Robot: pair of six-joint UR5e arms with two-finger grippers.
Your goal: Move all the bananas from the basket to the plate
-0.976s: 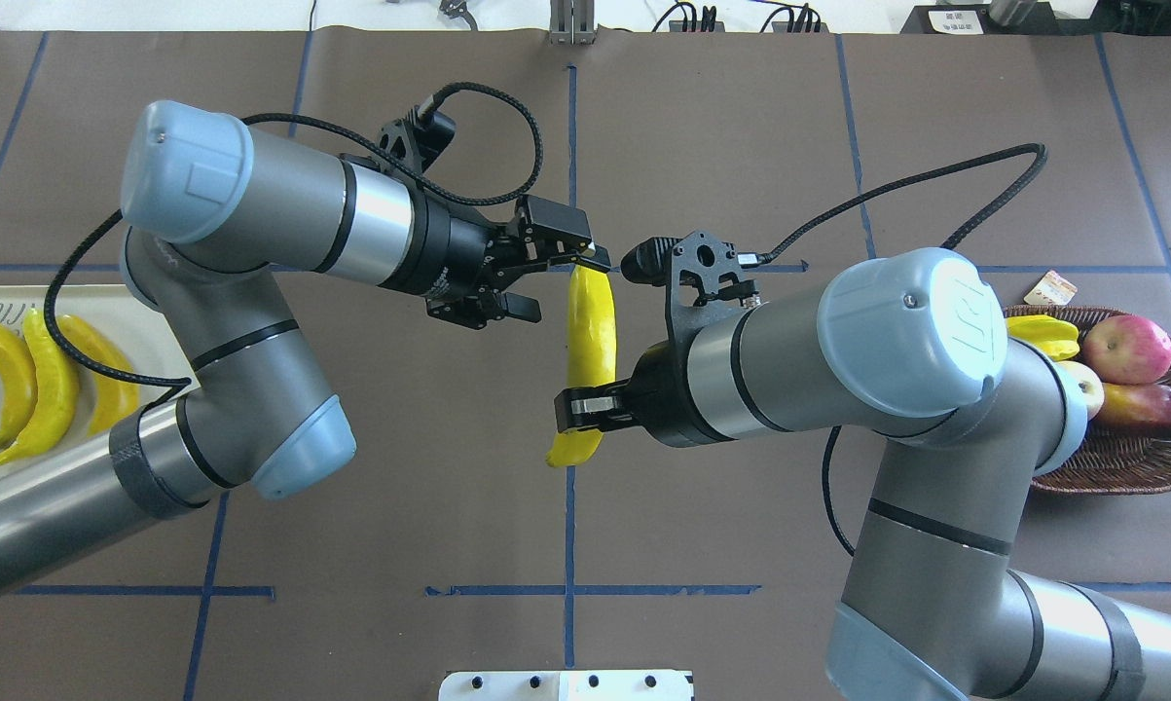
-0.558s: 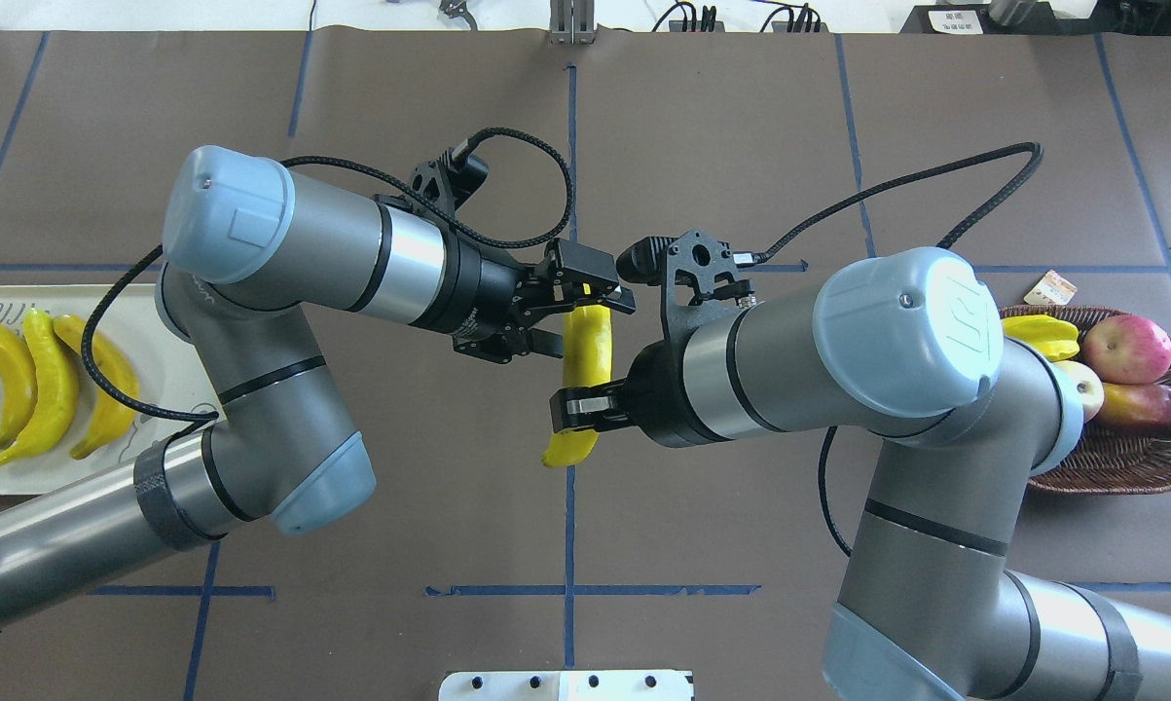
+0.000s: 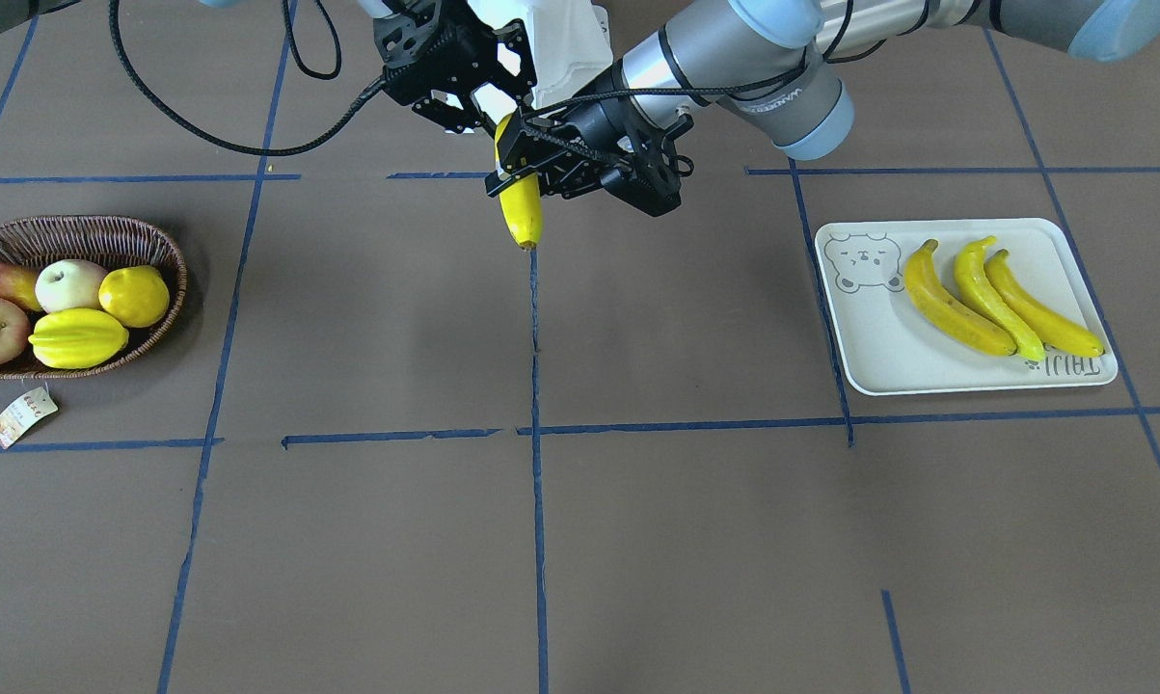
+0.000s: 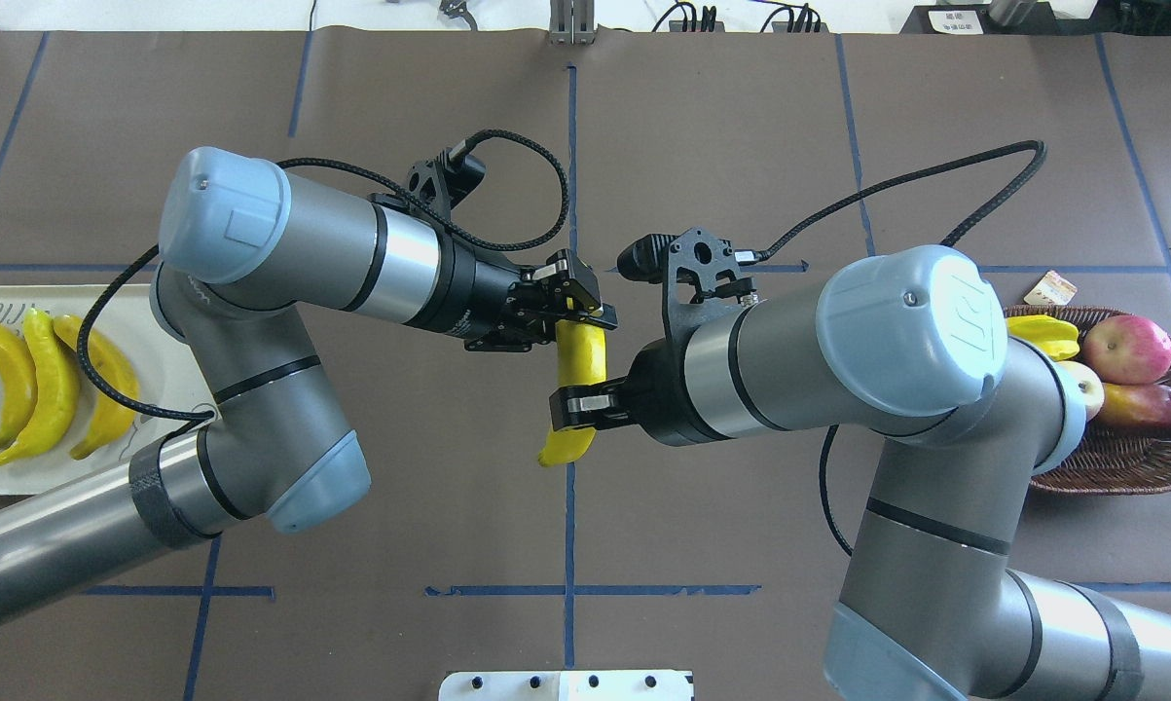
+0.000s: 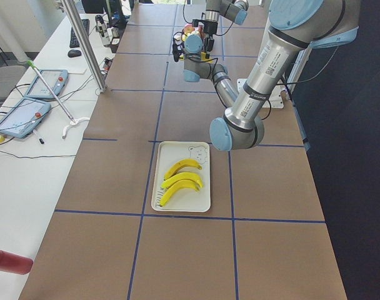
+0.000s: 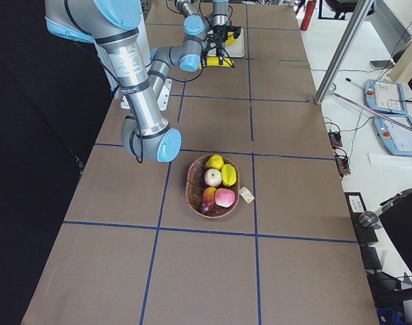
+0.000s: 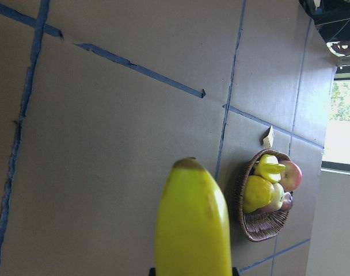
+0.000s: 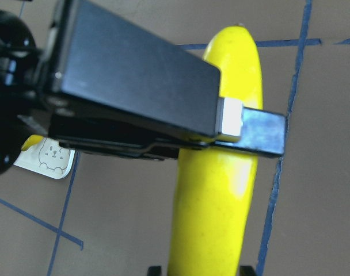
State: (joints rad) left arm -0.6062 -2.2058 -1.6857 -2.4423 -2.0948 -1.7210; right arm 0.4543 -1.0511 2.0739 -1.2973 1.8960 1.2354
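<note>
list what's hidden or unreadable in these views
- Overhead: the right arm hides part of the basket; the left arm and the picture edge cut off the plate.
- Left wrist view: the bottom edge cuts the held banana.
- Front view: the tag has print too small to read.

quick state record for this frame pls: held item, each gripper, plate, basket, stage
held item: banana, in the air over mid-table between the two arms
right gripper: shut on the banana, toward its robot-side end
left gripper: shut on the banana's far end
plate: three bananas lying side by side
basket: no banana visible, only other fruit
stage: handover; fourth banana not yet on plate
</note>
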